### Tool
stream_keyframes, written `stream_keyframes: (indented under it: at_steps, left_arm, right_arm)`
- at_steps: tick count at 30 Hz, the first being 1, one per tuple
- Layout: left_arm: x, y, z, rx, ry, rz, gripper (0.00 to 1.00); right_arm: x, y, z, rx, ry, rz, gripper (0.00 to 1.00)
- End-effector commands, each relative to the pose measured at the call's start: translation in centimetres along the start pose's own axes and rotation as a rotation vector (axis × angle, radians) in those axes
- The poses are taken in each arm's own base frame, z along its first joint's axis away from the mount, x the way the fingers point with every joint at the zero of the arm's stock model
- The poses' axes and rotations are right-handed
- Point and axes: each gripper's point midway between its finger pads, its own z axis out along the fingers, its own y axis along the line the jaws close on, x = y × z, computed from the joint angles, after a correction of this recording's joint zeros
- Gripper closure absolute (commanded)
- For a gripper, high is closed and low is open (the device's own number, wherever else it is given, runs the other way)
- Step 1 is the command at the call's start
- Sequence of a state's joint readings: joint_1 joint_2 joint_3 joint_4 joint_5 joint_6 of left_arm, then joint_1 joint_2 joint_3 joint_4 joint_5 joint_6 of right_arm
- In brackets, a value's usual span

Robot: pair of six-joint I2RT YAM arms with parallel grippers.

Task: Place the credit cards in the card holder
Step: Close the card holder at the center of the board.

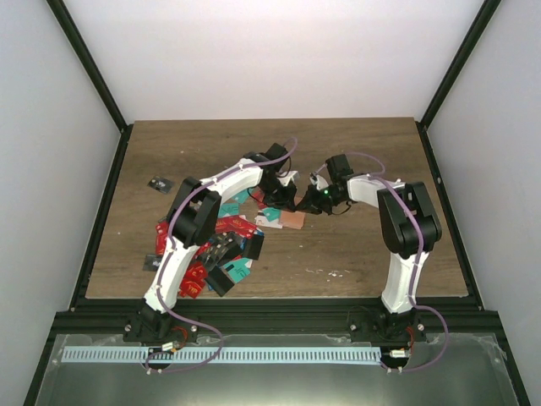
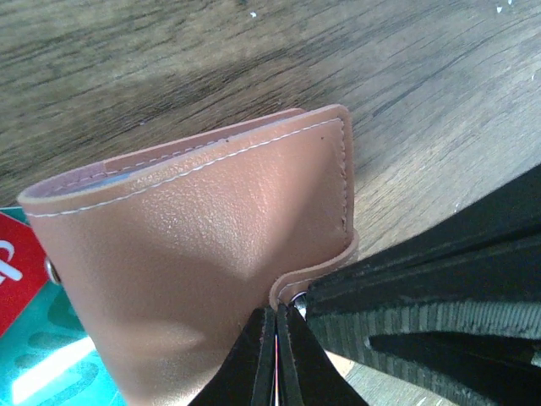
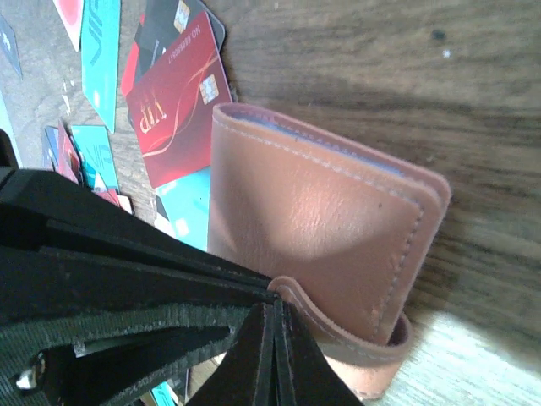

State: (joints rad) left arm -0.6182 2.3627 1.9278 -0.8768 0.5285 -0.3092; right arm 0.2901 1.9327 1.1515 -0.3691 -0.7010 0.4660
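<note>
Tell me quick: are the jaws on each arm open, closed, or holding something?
Left gripper: jaws shut, pinching the edge of the salmon-pink leather card holder.
Right gripper: jaws shut, pinching the same holder's edge.

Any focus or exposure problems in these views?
Top external: even light, sharp, but the card holder is tiny and the left arm covers some credit cards. Left wrist: holder stitching crisp, lower half shadowed; teal card at lower left blown out, blurred. Right wrist: holder and cards sharp, glare patch on the table lower right.
</note>
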Motion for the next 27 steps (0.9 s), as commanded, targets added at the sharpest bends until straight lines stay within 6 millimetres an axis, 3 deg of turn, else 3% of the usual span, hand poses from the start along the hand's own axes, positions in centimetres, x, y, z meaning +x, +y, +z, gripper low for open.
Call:
stream_keyframes:
  at_steps: [1, 14, 19, 22, 27]
  left_arm:
    - [0.4, 1.1, 1.8, -0.022, 0.032, 0.013, 0.96]
    - [1.3, 2.1, 2.8, -0.037, 0.059, -0.013, 0.96]
    - [1.7, 2.8, 3.0, -0.067, 0.064, -0.024, 0.96]
    - [0.9, 2.0, 1.8, -0.069, 0.028, -0.005, 0.94]
    - [-0.8, 0.1, -0.8, -0.048, -0.037, 0.022, 0.80]
  right_arm:
    - [1.0, -4.8, 1.5, 0.165, 0.040, 0.091, 0.99]
    - [5.2, -7.4, 2.3, 0.205, 0.085, 0.111, 0.99]
    - [3.1, -6.3, 1.9, 0.194, 0.027, 0.069, 0.99]
    - [0.6, -4.1, 1.1, 0.153, -0.023, 0.024, 0.99]
    - [-2.5, -0.1, -0.7, 0.090, -0.086, -0.038, 0.99]
